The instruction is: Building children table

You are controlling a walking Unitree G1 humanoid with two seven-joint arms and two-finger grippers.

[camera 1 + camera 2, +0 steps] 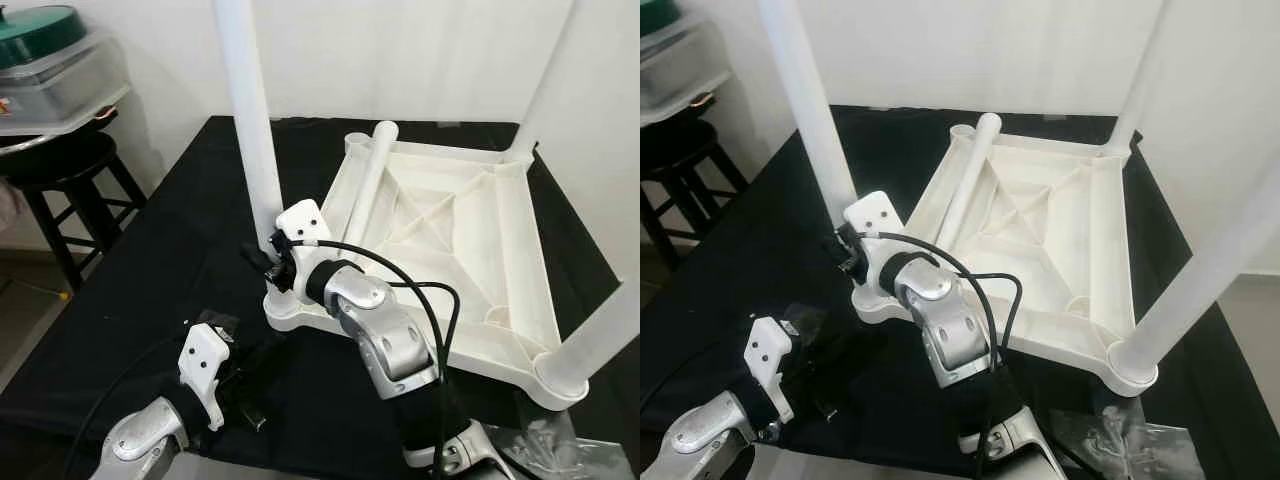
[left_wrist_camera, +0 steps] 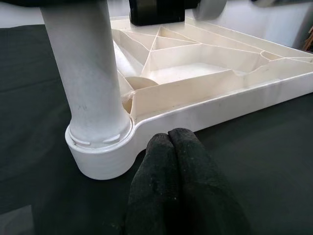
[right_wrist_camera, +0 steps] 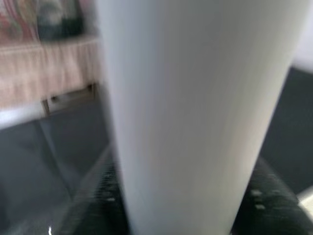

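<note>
In the left eye view, an upturned white tabletop (image 1: 450, 260) lies ribbed side up on a black cloth (image 1: 150, 260). A white leg (image 1: 250, 110) stands upright in the tabletop's near-left corner socket, a second leg (image 1: 545, 80) rises from the far-right corner, a third (image 1: 605, 335) from the near-right corner, and a loose leg (image 1: 370, 185) lies slanted across the tabletop with its end at the far-left corner. The right gripper (image 1: 268, 255) is at the foot of the near-left leg, just above the socket, clasped around that leg. The left gripper (image 1: 245, 400) sits low over the cloth, on the near side of the tabletop's near-left corner. A dark wooden stool (image 1: 70, 190) stands beyond the cloth, left of the tabletop, with a clear lidded tub (image 1: 60, 75) on it. The right eye view shows the same layout, with crumpled clear plastic (image 1: 1130, 440) on the cloth near the tabletop's near-right corner. In the left wrist view, the left gripper's black fingertips (image 2: 183, 161) are pressed together, empty, just beside the corner socket (image 2: 100, 152) that holds the upright leg. In the right wrist view, the blurred white leg (image 3: 195, 107) is very close, with dark finger pads (image 3: 266, 196) on both sides of it.
</note>
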